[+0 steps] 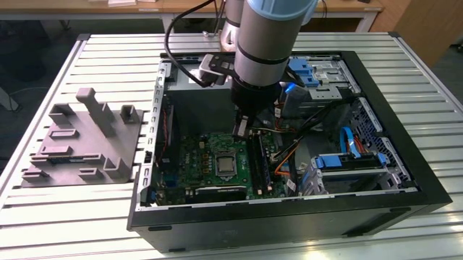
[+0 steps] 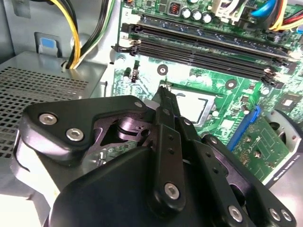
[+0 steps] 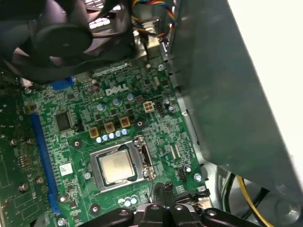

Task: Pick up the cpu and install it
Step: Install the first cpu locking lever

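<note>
One robot arm reaches down into an open computer case [image 1: 405, 179] that lies on its side on a slatted table [image 1: 87, 216]. Its gripper [image 1: 242, 130] hangs low over the green motherboard [image 1: 195, 162], close to the board's far edge as the exterior view sees it.

In both wrist views the two thin black fingers [image 2: 163, 106] are pressed together at their tips, and nothing shows pinched between them.

The cpu [image 3: 116, 166], a small flat square with a pale metal top, lies flat in the socket [image 3: 142, 163] near the middle of the motherboard, framed by the socket's silvery rim. In the first wrist view the gripper [image 3: 163, 188] sits just beside one edge of the socket, apart from the chip and not touching it.

Judging from the exterior view, the chip lies a short way from the fingertips towards the case's near edge, alongside the long black memory slots [image 2: 203, 47]. Being square, it offers no long axis to line up with.

A grey moulded tray [image 1: 79, 146] rests on the table outside the case, well apart from the gripper.
</note>
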`<state>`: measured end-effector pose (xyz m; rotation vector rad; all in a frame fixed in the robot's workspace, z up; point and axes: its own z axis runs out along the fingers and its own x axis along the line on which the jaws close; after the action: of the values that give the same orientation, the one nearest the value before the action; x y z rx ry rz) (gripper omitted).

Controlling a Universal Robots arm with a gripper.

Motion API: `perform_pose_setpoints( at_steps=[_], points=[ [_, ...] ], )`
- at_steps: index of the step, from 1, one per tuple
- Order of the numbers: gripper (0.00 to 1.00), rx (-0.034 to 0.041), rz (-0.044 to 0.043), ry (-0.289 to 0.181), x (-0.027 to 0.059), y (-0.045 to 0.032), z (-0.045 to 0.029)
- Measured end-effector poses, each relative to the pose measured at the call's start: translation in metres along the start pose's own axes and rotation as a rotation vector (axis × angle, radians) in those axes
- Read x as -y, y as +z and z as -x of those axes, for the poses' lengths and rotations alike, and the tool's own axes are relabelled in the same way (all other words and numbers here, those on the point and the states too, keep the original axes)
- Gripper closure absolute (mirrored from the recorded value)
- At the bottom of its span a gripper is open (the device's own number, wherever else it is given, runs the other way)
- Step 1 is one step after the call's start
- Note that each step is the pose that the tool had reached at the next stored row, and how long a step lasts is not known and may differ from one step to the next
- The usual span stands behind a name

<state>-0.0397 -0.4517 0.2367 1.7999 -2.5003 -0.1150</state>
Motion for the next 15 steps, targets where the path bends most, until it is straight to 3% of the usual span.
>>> perform_pose_setpoints(
  at_steps=[8,15],
  points=[
    [0.89,-0.0002,-0.0096,-0.056,0.0003,0.0005,-0.0023],
    [0.89,-0.0015,-0.0144,-0.085,-0.0004,0.0007,-0.0103]
  ],
)
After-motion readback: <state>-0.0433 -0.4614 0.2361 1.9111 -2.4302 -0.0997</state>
